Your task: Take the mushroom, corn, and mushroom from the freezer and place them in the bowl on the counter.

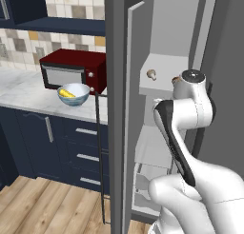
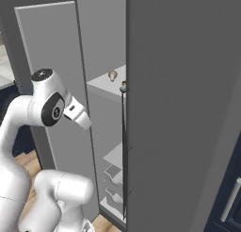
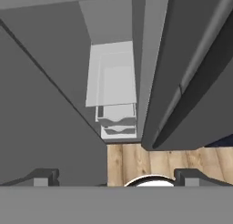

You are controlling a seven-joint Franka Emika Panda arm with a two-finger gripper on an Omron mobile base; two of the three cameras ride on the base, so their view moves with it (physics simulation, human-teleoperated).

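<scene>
Left base view: I look from behind the arm's left, forward and down, close on the open freezer [image 1: 162,81], with the counter [image 1: 28,92], bowl [image 1: 74,94] and microwave [image 1: 71,71] to the left. Right base view: I look from behind the arm's right, nearer the freezer [image 2: 108,85] door, so the door fills the right half. Both views share the freezer's shelved interior, a mushroom [image 1: 151,74] on its shelf, and the arm. Hand view: I look steeply down into the freezer [image 3: 113,77] onto its lower drawers and the wooden floor [image 3: 132,161], close between door and wall.
</scene>
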